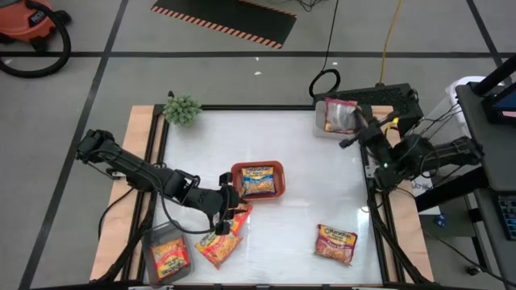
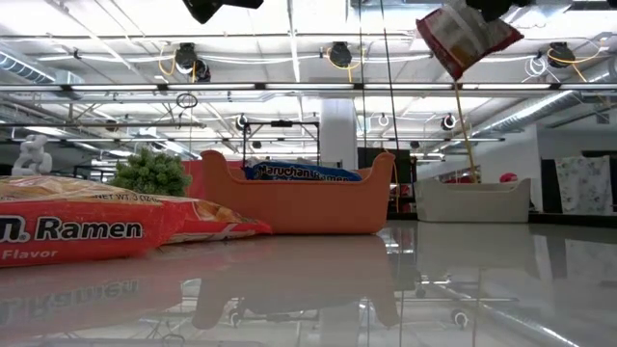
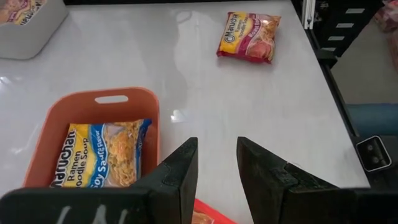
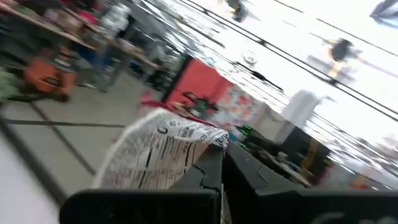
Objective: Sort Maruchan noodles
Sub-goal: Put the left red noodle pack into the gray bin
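Gripping a red-pink packet (image 1: 340, 117) with our right gripper (image 1: 352, 122), we held it in the air above the clear tray (image 1: 322, 129) at the table's far right corner. Our left gripper (image 3: 217, 163) hung with fingers parted, holding nothing, just beside the red tray (image 1: 236, 171), where a blue-yellow packet (image 1: 258, 181) lay. Orange packets (image 1: 223, 241) lay under that arm near the front edge, another sat in the grey tray (image 1: 159, 237), and one more red-pink packet (image 1: 336, 242) lay alone on the table (image 1: 306, 161), front right.

White table (image 1: 322, 185): red tray (image 1: 258, 180), grey tray (image 1: 168, 256), loose ramen packets (image 1: 336, 243), plant (image 1: 182, 109).
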`<action>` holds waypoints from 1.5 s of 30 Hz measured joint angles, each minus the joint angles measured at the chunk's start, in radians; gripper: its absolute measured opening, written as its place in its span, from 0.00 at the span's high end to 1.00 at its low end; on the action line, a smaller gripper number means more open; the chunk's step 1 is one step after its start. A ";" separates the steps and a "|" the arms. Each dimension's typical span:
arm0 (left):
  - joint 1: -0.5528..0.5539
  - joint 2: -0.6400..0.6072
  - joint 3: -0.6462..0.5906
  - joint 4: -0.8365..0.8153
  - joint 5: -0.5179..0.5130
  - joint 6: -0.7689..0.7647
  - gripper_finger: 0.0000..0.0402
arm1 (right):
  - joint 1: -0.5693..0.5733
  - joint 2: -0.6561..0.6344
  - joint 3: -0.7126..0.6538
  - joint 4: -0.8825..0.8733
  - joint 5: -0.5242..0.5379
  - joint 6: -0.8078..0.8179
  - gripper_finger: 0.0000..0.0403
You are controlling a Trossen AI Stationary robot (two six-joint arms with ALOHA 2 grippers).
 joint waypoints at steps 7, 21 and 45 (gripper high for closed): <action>0.029 0.006 0.000 0.010 0.000 0.004 0.71 | -0.176 0.016 0.000 -0.030 0.073 -0.064 1.00; 0.042 0.008 0.000 0.019 0.001 0.010 0.71 | -0.457 0.130 0.000 -0.409 0.012 0.317 1.00; 0.021 0.008 0.000 0.013 0.003 -0.017 0.71 | -0.959 0.149 0.000 -0.851 -0.381 0.826 1.00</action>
